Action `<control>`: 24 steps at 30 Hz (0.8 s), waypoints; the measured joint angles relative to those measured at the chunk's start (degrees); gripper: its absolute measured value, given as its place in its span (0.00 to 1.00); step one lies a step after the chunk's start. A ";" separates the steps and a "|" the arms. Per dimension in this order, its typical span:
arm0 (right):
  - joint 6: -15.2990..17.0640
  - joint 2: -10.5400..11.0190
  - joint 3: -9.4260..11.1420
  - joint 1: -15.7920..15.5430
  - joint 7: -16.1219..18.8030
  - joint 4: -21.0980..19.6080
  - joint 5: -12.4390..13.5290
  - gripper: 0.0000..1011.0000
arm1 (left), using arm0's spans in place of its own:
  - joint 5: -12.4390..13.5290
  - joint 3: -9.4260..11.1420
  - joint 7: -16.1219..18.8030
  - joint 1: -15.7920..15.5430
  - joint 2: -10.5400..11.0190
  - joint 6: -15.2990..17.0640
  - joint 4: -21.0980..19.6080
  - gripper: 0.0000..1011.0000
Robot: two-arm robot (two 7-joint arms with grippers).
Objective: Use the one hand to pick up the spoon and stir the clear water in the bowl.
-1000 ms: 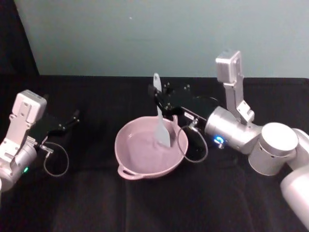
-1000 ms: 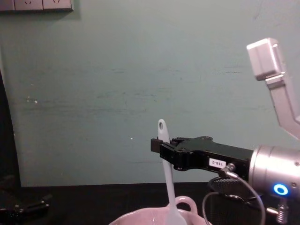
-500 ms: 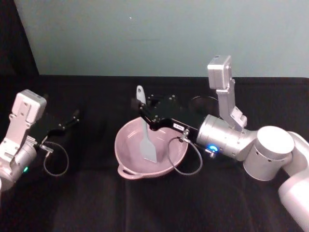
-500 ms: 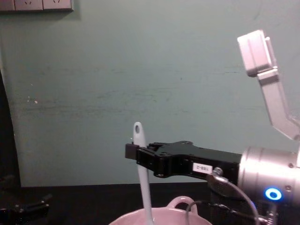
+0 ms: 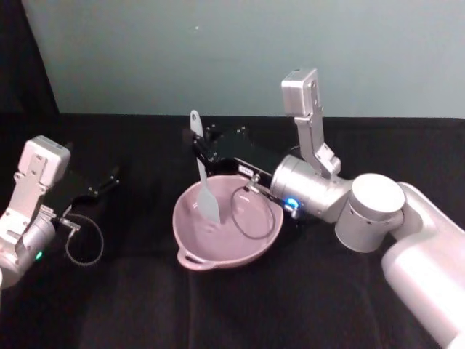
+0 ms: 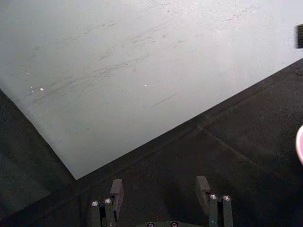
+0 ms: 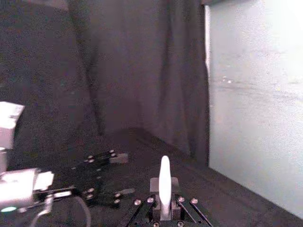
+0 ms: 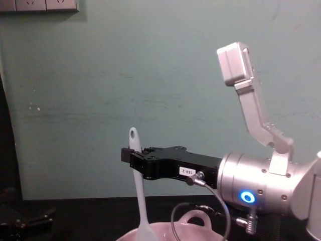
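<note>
The pale pink bowl sits mid-table, its loop handle toward me; in the chest view its rim shows at the bottom. My right gripper reaches over the bowl's far left rim and is shut on the white spoon, which stands nearly upright with its flat head down inside the bowl. The chest view shows the spoon gripped just below its holed end by the right gripper. In the right wrist view the spoon's handle end stands up between the jaws. My left gripper rests open at the table's left.
Black cloth covers the table, with a pale green wall behind. A cable loop from the right wrist hangs over the bowl's middle. In the left wrist view the left gripper points at the wall, with a sliver of the bowl at the edge.
The right gripper has carried the spoon leftward across the bowl, from the right side to the far left. The left arm has not moved.
</note>
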 joint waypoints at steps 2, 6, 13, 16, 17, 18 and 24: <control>-0.79 -0.67 0.16 0.57 -0.64 1.33 -0.60 0.12 | 0.00 0.00 0.00 0.00 0.00 0.00 0.00 1.00; -2.86 -1.85 1.05 1.60 -2.17 3.92 -2.11 0.12 | 0.00 0.00 0.00 0.00 0.00 0.00 0.00 1.00; -4.35 -1.61 2.67 1.60 -3.15 4.58 -3.47 0.11 | 0.00 0.00 0.00 0.00 0.00 0.00 0.00 1.00; -4.37 -0.66 3.67 0.70 -3.15 3.34 -3.51 0.12 | 0.00 0.00 0.00 0.00 0.00 0.00 0.00 1.00; -4.30 -0.37 3.89 0.40 -3.09 2.88 -3.48 0.12 | 0.00 0.00 0.00 0.00 0.00 0.00 0.00 1.00; -3.94 0.35 4.33 -0.29 -2.68 1.74 -3.30 0.12 | 0.00 0.00 0.00 0.00 0.00 0.00 0.00 1.00; -1.82 3.53 5.39 -3.56 -0.29 -3.79 -1.59 0.12 | 0.00 0.00 0.00 0.00 0.00 0.00 0.00 1.00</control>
